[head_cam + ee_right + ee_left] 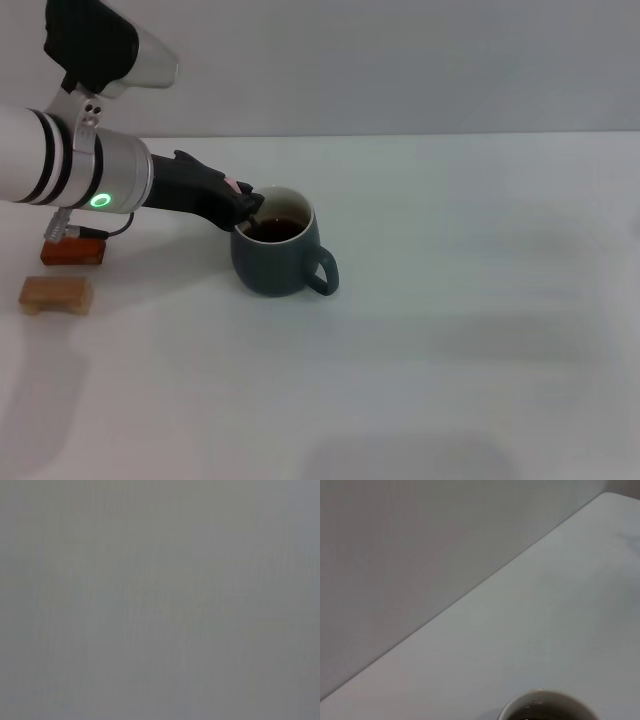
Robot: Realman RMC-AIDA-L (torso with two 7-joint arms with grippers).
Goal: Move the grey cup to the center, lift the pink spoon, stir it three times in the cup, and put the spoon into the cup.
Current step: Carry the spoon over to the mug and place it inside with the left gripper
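Observation:
The grey cup [280, 262] stands upright on the white table a little left of the middle, its handle toward the right and dark liquid inside. My left gripper [243, 207] reaches in from the left and sits at the cup's left rim, shut on the pink spoon [233, 185]. Only a small pink bit of the handle shows above the black fingers, and the spoon's lower end slants down into the liquid. In the left wrist view only the cup's pale rim [545, 696] and the dark liquid inside show at the frame's edge. The right gripper is out of view.
A red-brown block [72, 250] and a tan wooden block [56, 293] lie at the table's left, under and in front of my left forearm. The white table [480, 330] stretches to the right and front of the cup. A grey wall stands behind.

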